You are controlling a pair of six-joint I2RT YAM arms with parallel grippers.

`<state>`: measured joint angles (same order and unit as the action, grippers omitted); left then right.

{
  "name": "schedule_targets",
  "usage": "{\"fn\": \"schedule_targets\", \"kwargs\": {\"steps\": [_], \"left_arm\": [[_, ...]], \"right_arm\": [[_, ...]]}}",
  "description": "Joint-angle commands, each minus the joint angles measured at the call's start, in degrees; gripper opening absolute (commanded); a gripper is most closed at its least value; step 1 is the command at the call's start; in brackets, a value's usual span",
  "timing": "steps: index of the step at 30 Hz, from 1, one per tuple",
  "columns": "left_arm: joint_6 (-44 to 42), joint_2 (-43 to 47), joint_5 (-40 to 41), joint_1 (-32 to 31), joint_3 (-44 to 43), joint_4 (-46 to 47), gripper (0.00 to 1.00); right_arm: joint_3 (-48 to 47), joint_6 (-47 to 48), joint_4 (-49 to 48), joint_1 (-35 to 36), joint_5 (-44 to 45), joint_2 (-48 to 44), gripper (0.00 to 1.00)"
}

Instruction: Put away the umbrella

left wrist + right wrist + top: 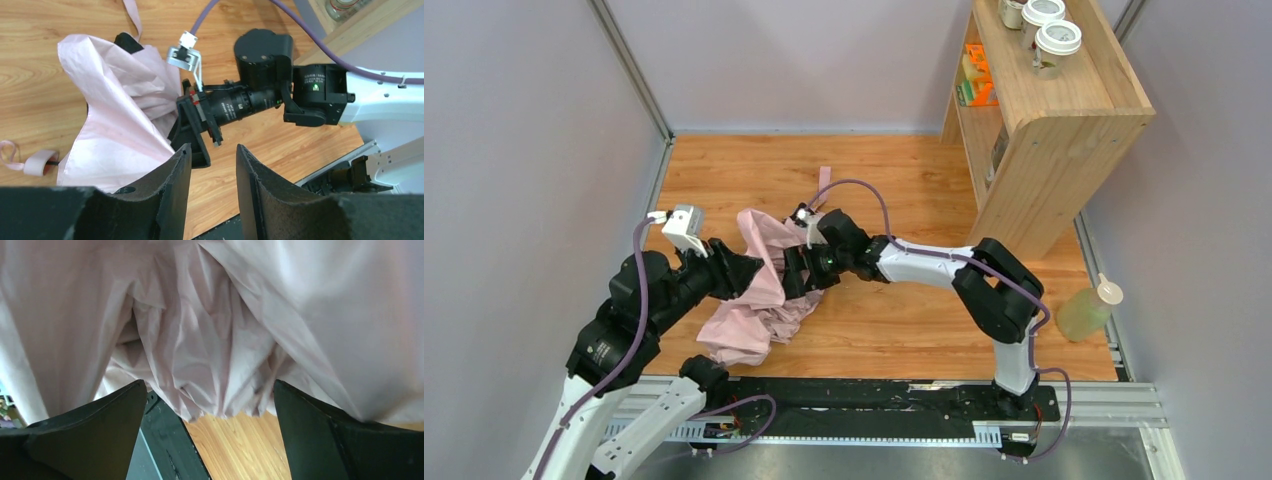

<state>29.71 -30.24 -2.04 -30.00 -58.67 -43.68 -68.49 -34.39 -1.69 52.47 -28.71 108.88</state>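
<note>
The umbrella point(759, 300) lies crumpled on the wooden floor, its pale pink canopy loose and partly open. The left wrist view shows the canopy point(115, 115) and the small pink handle with its loop point(35, 164) at the lower left. A pink strap point(824, 182) trails off behind the canopy. My left gripper point(752, 272) is open and empty at the canopy's left side, with bare floor between its fingers point(181, 172). My right gripper point(790, 278) is wide open against the canopy's right side, with folds of fabric point(200, 350) just ahead of its fingers point(107, 422). The shaft is hidden.
A wooden shelf unit point(1044, 120) stands at the back right with lidded cups point(1057, 40) on top and orange items inside. A bottle of yellowish liquid point(1088, 310) stands at the right edge. Grey walls enclose the floor. A black rail point(874, 400) runs along the near edge.
</note>
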Motion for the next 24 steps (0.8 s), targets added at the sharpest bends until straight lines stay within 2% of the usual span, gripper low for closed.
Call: {"fn": "schedule_targets", "kwargs": {"steps": [1, 8, 11, 15, 16, 18, 20, 24], "left_arm": [[-0.89, 0.97, -0.06, -0.06, 0.05, -0.8, 0.45], [-1.41, 1.59, -0.59, 0.03, -1.53, -0.7, 0.45], [-1.85, 2.02, 0.02, -0.06, -1.97, -1.32, 0.45], [-1.85, 2.9, 1.6, -0.06, -2.06, -2.11, 0.45], [-1.85, 3.17, 1.87, -0.06, -2.32, -2.11, 0.45], [-2.03, 3.26, 1.87, -0.06, -2.67, -2.28, 0.45], [-2.03, 2.99, 1.87, -0.06, -2.76, -2.64, 0.46], [-0.89, 1.24, 3.61, -0.06, -2.15, -3.25, 0.45]], "right_arm": [[-11.28, 9.5, 17.91, 3.34, 0.84, 5.89, 1.0], [-20.44, 19.44, 31.11, 7.99, 11.01, 12.31, 0.99], [-25.72, 23.48, 39.21, 10.19, 19.03, 15.83, 0.85], [-29.06, 24.64, 44.48, 10.9, 27.81, 19.95, 0.81], [-29.68, 24.9, 45.98, 10.73, 28.7, 21.01, 0.77], [-27.6, 24.12, 44.52, 8.19, 23.91, 20.51, 0.5], [-23.2, 23.4, 40.82, 5.29, 23.78, 17.08, 0.32], [-17.05, 24.99, 37.39, -0.33, 19.05, 10.76, 0.08]]}}
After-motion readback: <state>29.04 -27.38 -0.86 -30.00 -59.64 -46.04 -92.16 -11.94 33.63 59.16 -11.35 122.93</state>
